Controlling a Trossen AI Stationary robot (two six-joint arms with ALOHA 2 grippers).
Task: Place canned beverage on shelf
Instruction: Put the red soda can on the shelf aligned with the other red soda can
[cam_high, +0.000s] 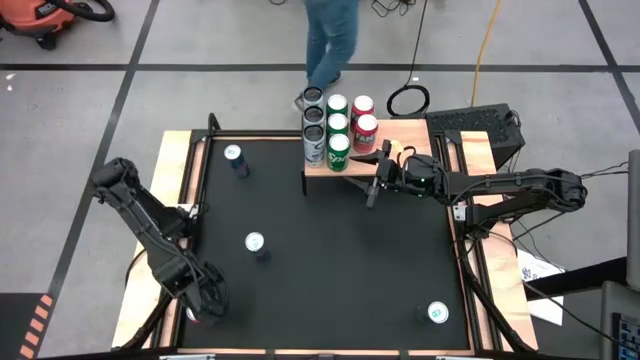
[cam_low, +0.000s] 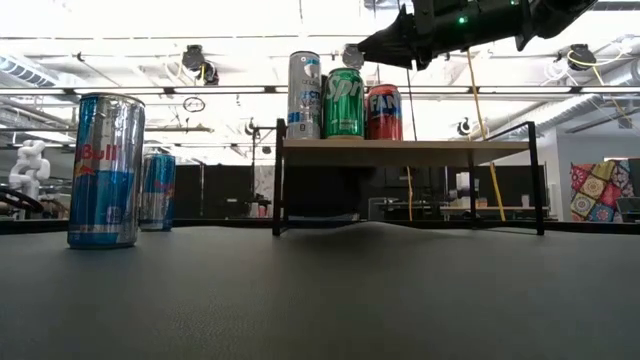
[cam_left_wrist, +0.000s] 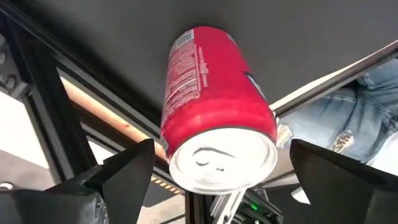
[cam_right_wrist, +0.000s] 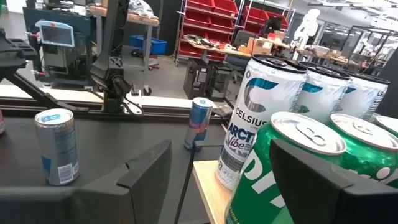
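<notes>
The shelf (cam_high: 405, 160) stands at the table's far edge, its light wood top (cam_low: 430, 151) on thin black legs. Several silver, green and red cans stand upright in rows on its left part. My right gripper (cam_high: 377, 177) is open and empty. It hovers at the shelf's near edge, level with the can tops (cam_low: 365, 50), just short of the front green can (cam_right_wrist: 292, 168). My left gripper (cam_high: 205, 300) is open at the table's near left corner. Its fingers stand on either side of a red can (cam_left_wrist: 214, 106), with a gap on each side.
Three blue-and-silver cans stand loose on the black table: far left (cam_high: 235, 158), middle left (cam_high: 256, 244) and near right (cam_high: 437, 314). Wooden rails (cam_high: 180, 170) run along the table's sides. A person in jeans (cam_high: 330, 40) stands beyond the far edge.
</notes>
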